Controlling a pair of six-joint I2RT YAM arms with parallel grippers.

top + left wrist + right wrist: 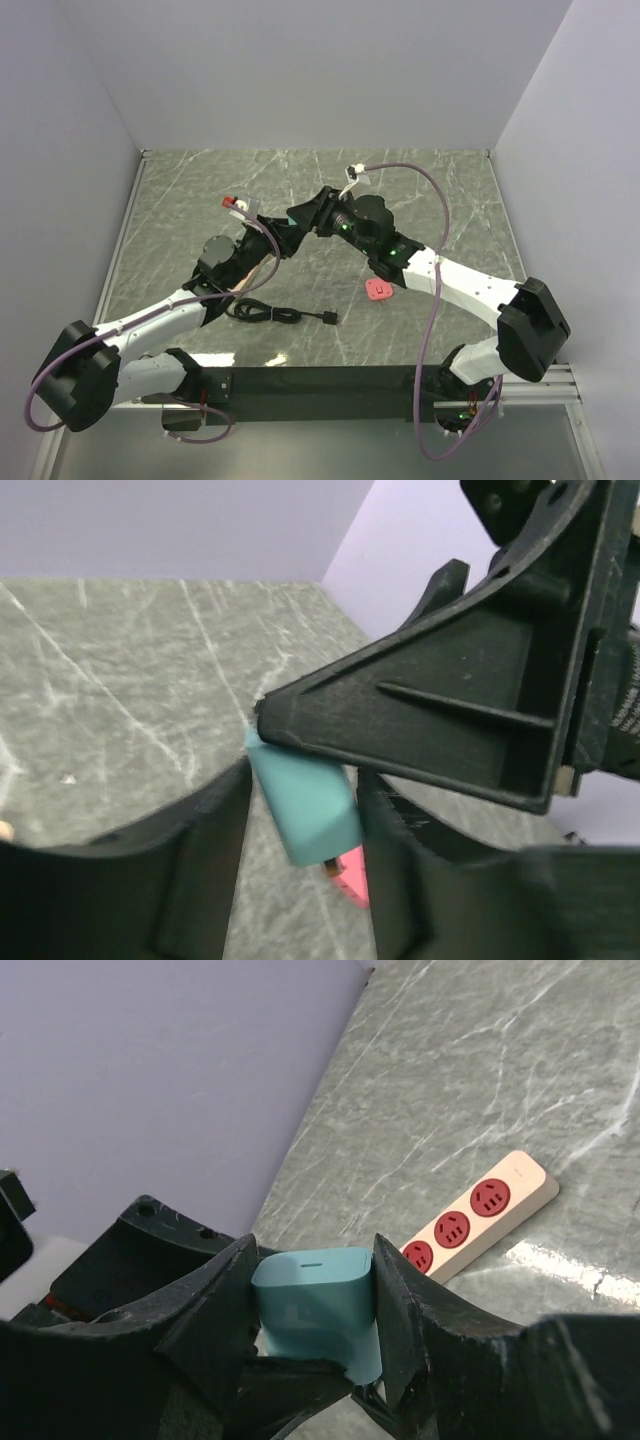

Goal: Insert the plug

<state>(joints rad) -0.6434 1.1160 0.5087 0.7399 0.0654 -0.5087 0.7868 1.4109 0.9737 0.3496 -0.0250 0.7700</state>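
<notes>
A teal plug [315, 1295] with rounded corners is held above the table where the two arms meet. My right gripper [312, 1280] is shut on it, one finger on each side. My left gripper [303, 785] also grips the plug [305, 805] from the other side, with the right gripper's finger [440, 715] just above it. In the top view the left gripper [268, 240] and right gripper [298, 218] meet tip to tip and hide the plug. A beige power strip [480, 1215] with three red sockets lies on the table.
A pink block [378, 289] lies on the table right of centre and shows under the plug in the left wrist view [352, 878]. A black cable [270, 314] lies coiled near the front, its plug end [330, 318] pointing right. Walls enclose the marble table [440, 200].
</notes>
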